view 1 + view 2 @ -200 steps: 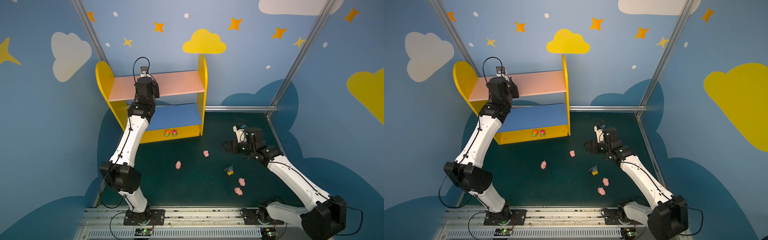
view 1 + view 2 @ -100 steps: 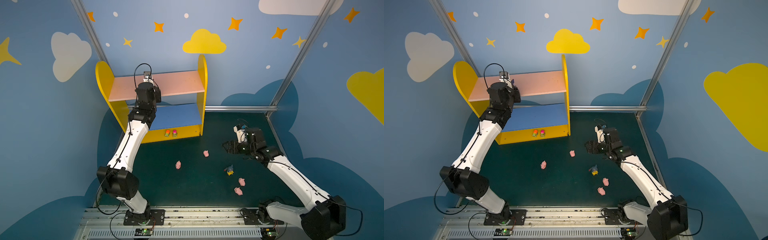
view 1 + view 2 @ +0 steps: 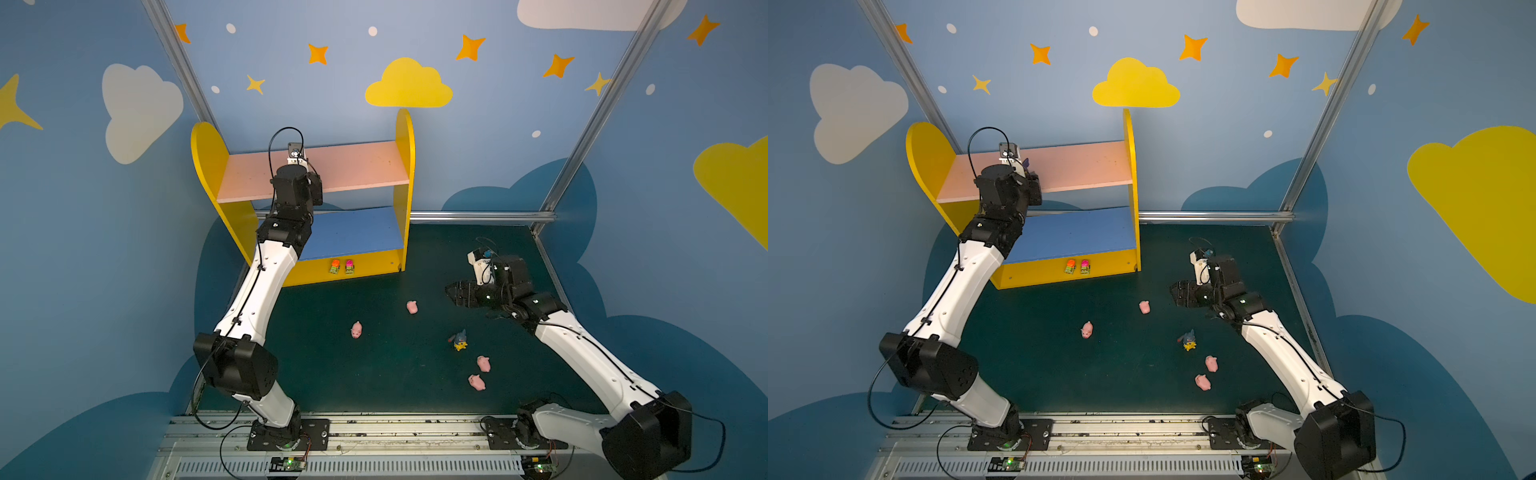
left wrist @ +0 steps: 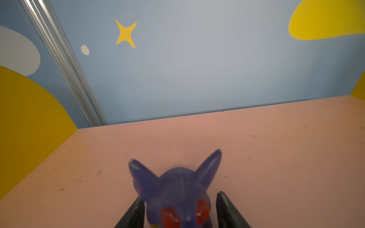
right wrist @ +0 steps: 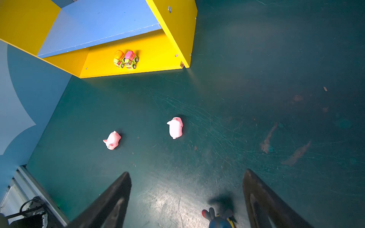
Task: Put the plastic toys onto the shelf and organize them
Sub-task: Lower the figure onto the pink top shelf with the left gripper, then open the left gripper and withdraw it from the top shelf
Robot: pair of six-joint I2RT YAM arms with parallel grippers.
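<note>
At the back of the dark green surface: the small two-tier shelf with yellow round-topped side panels, a pink upper board, a blue lower board and a yellow base.

On the pink upper board, toward its left half: a tiny plastic purple-hooded figurine, ears up, red eyes toward the wrist camera. On either side of it, the left pincer, released. Dark fingers parted, one against the hood's side or very near it, a clear strip of pink board between the toy and the opposite finger. In both top views, pincer hidden behind the arm's black wrist.

On the yellow base, side by side with a small gap between them: two yellow-green plastic cars, the orange-topped car and the pink-topped car.

On the surface, away from the shelf: four small pink plastic pigs. Two near the middle, apart from each other. Two close together nearer the front rail. Between the two pairs, a yellow blue-hooded figurine.

Above the surface on the right: the right pincer, spread wide, grasping nothing. In the right wrist view, the same pincer over bare surface, the blue-hooded figurine between its two fingers, touching neither, partly cut off by the frame.
</note>
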